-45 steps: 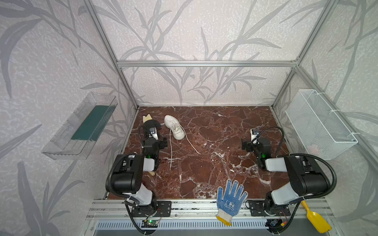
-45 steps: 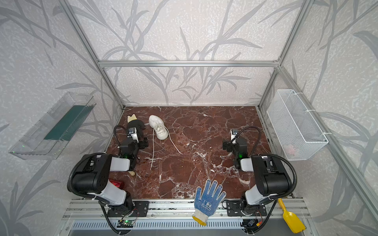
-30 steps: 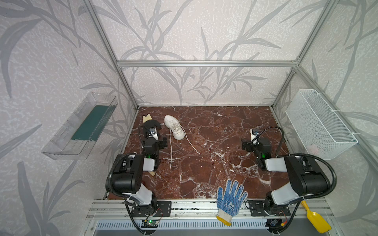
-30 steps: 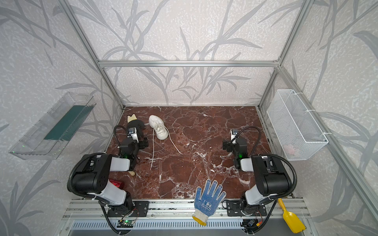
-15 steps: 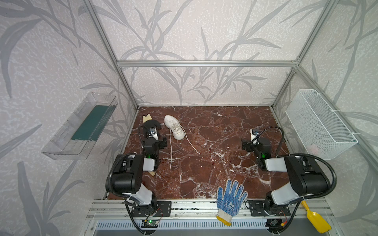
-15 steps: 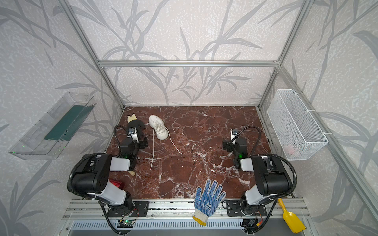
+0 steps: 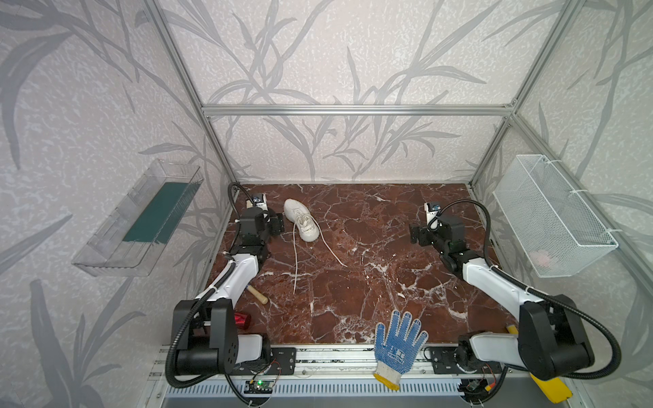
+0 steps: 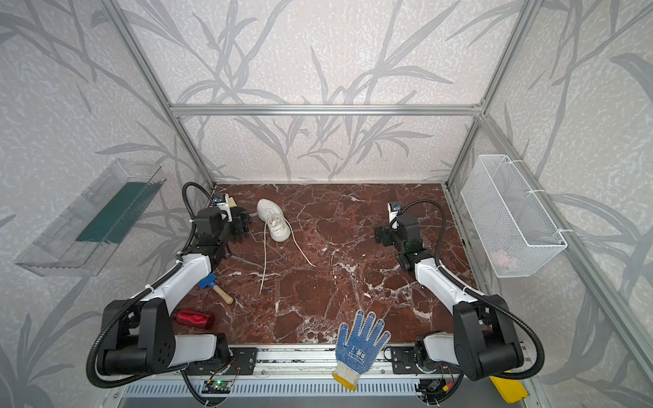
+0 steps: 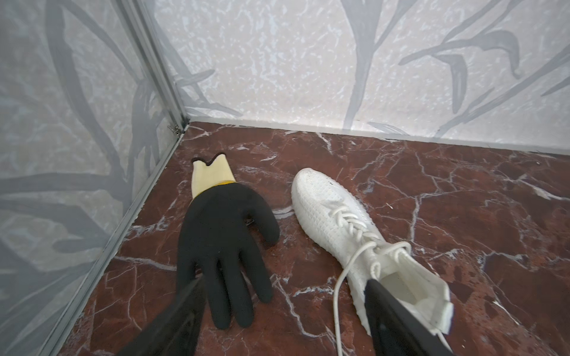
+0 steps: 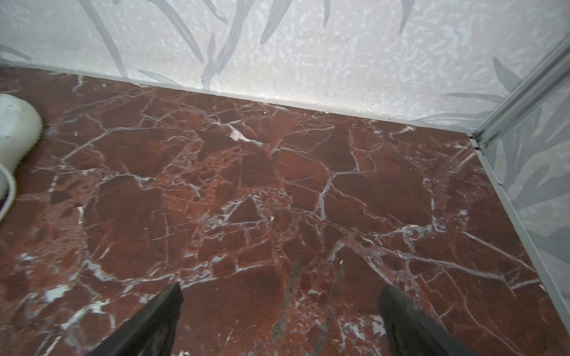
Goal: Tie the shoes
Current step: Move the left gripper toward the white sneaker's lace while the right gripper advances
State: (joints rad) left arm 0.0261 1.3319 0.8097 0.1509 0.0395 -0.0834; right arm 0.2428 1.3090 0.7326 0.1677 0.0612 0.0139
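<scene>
Left wrist view: your left gripper (image 9: 283, 282) stands spread with nothing clamped, one jaw across the black glove (image 9: 216, 234), the other at the heel collar of the sneaker (image 9: 339, 215). One of the laces (image 9: 336, 296) runs loose between the jaws. Your right gripper (image 10: 281, 286) is spread too, over bare marble floor (image 10: 277, 185). In both top views the sneaker (image 7: 302, 220) sits upper left on the floor, laces trailing untied toward the lower frame. No knot is begun, so all the tying is left.

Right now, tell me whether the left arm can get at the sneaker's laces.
Probably yes: the left gripper sits open beside the sneaker, a loose lace trails past it, and the black glove lies aside.
</scene>
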